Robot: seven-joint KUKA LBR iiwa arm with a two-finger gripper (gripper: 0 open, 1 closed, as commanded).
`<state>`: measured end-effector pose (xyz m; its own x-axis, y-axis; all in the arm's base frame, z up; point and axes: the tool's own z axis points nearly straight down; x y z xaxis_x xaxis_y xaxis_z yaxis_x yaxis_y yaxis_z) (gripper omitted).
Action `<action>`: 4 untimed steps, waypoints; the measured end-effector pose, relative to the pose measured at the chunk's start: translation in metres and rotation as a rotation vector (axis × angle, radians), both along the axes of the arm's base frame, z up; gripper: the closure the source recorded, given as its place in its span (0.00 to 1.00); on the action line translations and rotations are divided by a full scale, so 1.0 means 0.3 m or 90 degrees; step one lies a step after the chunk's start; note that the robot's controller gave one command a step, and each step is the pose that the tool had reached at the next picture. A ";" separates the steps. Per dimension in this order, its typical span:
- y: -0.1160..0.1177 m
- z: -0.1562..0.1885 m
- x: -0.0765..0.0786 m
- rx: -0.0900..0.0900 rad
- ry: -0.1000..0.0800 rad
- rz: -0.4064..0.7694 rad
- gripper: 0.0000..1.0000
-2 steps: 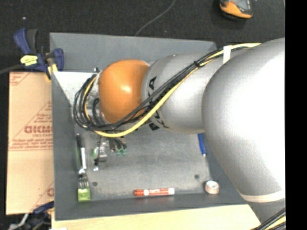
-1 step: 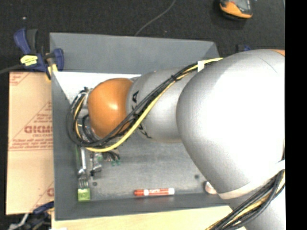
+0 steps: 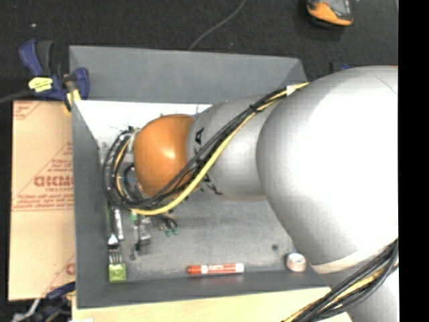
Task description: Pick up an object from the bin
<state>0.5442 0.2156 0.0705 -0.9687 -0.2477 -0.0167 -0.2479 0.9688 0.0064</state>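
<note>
My gripper (image 3: 129,237) hangs low at the bin's left side, under the orange dome on the wrist. Its two metal fingertips (image 3: 116,225) stand apart, open, with nothing between them. Just below the left fingertip, in the front-left corner, lies a small green block (image 3: 117,272) with a dark toothed piece on its upper end. The fingers are above it and not around it. A red and white marker pen (image 3: 214,269) lies flat along the bin's front wall, to the right of the gripper.
A small round pinkish-white thing (image 3: 295,262), like a cap or small roll, sits at the front right beside the arm. The thick grey arm and its cables cover the bin's middle and right. The left wall is close to the gripper.
</note>
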 end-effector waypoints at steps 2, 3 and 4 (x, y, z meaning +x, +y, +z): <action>-0.003 0.000 -0.031 -0.003 -0.001 0.102 0.00; 0.016 0.008 -0.083 -0.005 -0.001 0.163 0.00; 0.021 0.154 -0.066 -0.006 -0.004 0.298 0.00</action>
